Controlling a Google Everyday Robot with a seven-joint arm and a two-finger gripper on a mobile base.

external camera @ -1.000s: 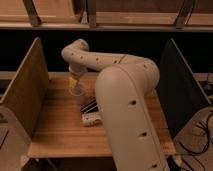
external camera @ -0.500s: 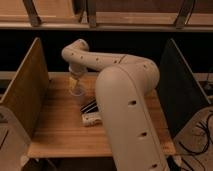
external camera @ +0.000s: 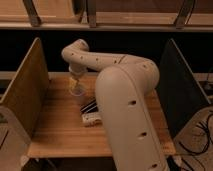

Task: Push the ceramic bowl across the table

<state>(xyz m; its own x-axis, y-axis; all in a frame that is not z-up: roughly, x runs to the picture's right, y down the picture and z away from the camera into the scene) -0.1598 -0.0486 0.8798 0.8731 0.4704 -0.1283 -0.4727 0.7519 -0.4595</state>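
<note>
The ceramic bowl (external camera: 77, 90) is a small pale cup-like vessel standing upright on the wooden table (external camera: 55, 127), near the back middle. My gripper (external camera: 75, 80) hangs from the end of the white arm directly above the bowl's rim, right at it. The big white arm (external camera: 125, 100) reaches from the lower right over the table and hides the table's right half.
A black striped flat object (external camera: 90, 106) and a white oblong block (external camera: 92, 119) lie just in front and right of the bowl. A wooden side panel (external camera: 24, 92) stands on the left, a dark panel (external camera: 179, 90) on the right. Cables lie on the floor at right.
</note>
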